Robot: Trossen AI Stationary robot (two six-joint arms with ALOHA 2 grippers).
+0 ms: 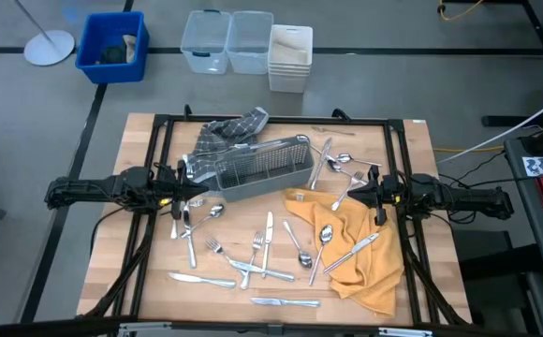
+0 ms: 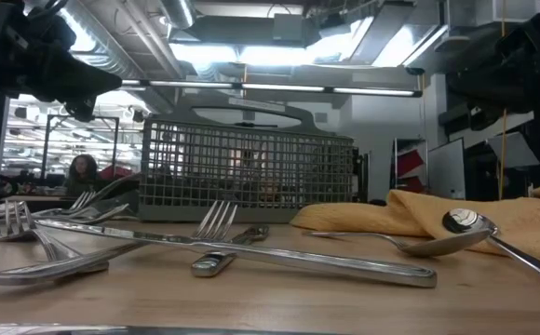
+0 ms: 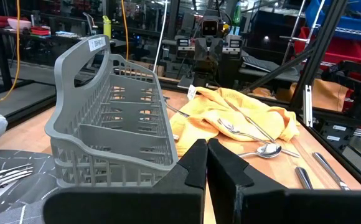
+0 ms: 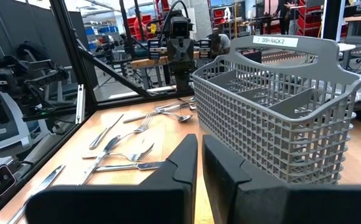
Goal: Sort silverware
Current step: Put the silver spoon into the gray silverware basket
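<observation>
Several pieces of silverware (image 1: 253,257) lie on or at the edge of the yellow cloth (image 1: 360,253) beside the grey caddy (image 1: 253,168), the rest scattered before it, while both arms' fingers (image 3: 196,168) (image 4: 190,162), pressed together and empty, flank the caddy.

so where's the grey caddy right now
In the high view the grey caddy sits at the table's middle, toward the far edge, between the two arms, with the checked cloth behind it and the yellow cloth to its near right.
</observation>
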